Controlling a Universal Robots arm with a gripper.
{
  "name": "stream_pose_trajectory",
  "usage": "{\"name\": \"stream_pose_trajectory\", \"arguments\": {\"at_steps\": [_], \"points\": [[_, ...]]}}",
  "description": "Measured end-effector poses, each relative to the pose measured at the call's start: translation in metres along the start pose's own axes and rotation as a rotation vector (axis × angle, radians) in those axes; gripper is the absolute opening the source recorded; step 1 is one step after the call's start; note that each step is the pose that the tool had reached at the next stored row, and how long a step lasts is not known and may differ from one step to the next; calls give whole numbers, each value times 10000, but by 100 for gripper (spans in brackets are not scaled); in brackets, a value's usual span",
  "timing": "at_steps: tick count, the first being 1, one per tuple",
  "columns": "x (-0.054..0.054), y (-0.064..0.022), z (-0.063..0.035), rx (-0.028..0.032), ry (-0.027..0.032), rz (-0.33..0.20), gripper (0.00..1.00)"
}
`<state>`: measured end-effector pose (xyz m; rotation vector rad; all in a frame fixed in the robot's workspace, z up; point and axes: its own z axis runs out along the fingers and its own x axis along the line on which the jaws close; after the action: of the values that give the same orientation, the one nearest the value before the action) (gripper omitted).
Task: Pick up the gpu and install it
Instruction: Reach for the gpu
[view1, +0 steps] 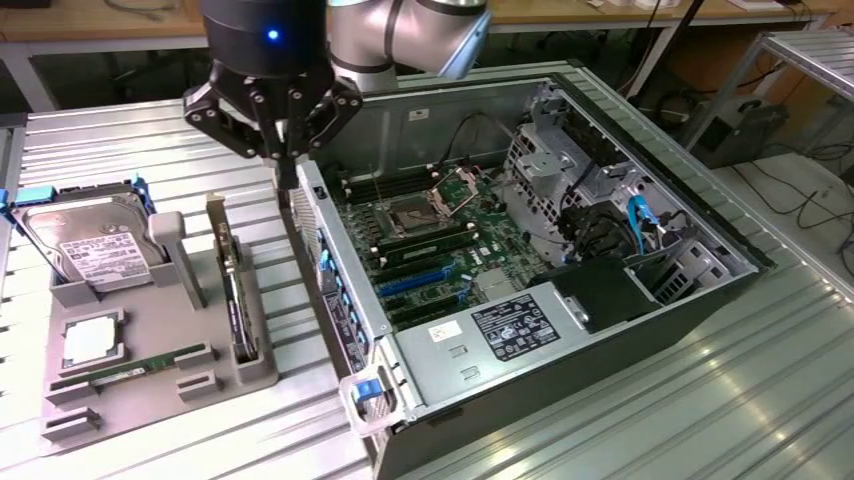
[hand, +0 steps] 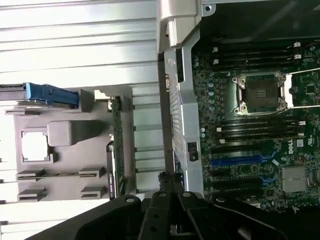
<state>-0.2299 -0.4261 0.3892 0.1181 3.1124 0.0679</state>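
Observation:
The gpu (view1: 242, 300) stands on edge in a slot at the right side of the grey holder tray (view1: 134, 400), a thin dark card with a silver bracket at its far end. From the wrist it is a narrow edge-on strip (hand: 116, 145). My gripper (view1: 284, 172) hangs above the strip of table between the tray and the open computer case (view1: 627, 330), close to the case's rear wall. Its fingers (hand: 167, 182) are shut together with nothing between them. It is apart from the gpu, which sits toward the exterior view's left of it and lower.
The tray also holds a silver hard drive (view1: 83, 245) with blue clips, a processor chip (view1: 91, 338) and a green memory stick (view1: 134, 368). Inside the case lie the motherboard with blue card slots (view1: 420, 280), a processor socket (hand: 262, 92), cables and a drive cage (view1: 574, 150).

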Motion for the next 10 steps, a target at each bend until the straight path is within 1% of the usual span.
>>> {"name": "stream_pose_trajectory", "arguments": {"at_steps": [4, 5, 9, 10], "points": [[215, -53, 35, 2, 0, -1, 11], [302, -71, 52, 3, 0, 0, 11], [481, -100, 91, 9, 0, -1, 11], [532, -104, 107, 21, -3, 1, 11]]}}
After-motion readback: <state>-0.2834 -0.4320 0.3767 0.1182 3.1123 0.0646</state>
